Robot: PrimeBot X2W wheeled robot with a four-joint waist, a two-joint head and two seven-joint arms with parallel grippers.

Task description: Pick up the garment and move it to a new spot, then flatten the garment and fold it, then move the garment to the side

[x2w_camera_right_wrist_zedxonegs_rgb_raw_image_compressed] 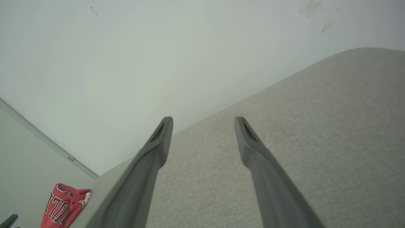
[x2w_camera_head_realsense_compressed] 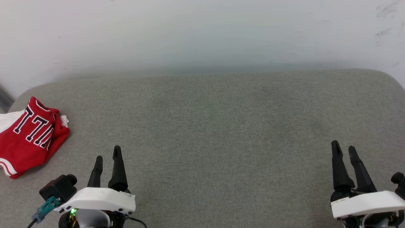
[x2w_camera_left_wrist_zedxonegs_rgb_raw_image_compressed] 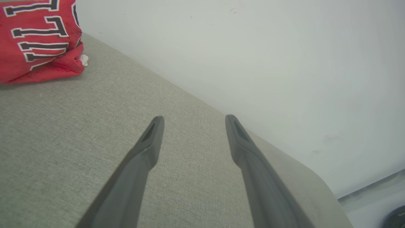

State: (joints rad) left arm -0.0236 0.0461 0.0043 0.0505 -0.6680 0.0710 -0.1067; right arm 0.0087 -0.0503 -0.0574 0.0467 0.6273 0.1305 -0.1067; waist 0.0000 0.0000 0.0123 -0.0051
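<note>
Both hands gape empty: left hand (x2w_camera_head_realsense_compressed: 108, 152) near left, right hand (x2w_camera_head_realsense_compressed: 343, 145) near right. The shirt (x2w_camera_head_realsense_compressed: 28, 139) lies bunched at the surface (x2w_camera_head_realsense_compressed: 205, 126) left edge, near the left hand, untouched. Smart play, I'd say: left reaches over, pinches a thick fold, lifts clear.

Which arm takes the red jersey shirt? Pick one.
Left. The crumpled red jersey shirt lies at the left of the grey fabric cushion, near the open left tool; the right tool sits far across.
</note>
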